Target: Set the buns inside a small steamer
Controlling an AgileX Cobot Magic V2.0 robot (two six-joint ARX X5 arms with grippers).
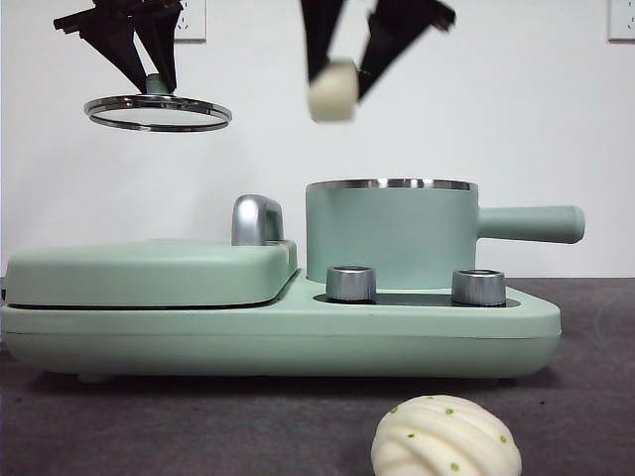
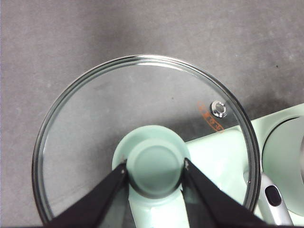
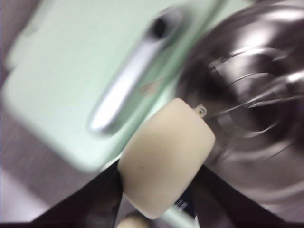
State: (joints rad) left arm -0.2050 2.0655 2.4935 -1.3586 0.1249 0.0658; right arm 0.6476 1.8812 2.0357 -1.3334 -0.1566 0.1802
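Observation:
The small steamer (image 1: 390, 233) stands uncovered on the right of the mint-green cooker, its handle pointing right. My right gripper (image 1: 342, 84) hangs above the pot's left rim, shut on the smooth cream bun (image 1: 332, 91); the right wrist view shows that bun (image 3: 166, 161) beside the steel pot interior (image 3: 251, 104). My left gripper (image 1: 157, 84) is high at the left, shut on the green knob (image 2: 156, 166) of the glass lid (image 1: 157, 111). The ridged bun with green specks (image 1: 445, 437) lies on the table in front of the cooker.
The flat griddle lid (image 1: 149, 270) with its chrome handle (image 1: 256, 219) covers the cooker's left half. Two steel knobs (image 1: 351, 283) sit in front of the pot. The dark table (image 1: 198, 426) stretches in front.

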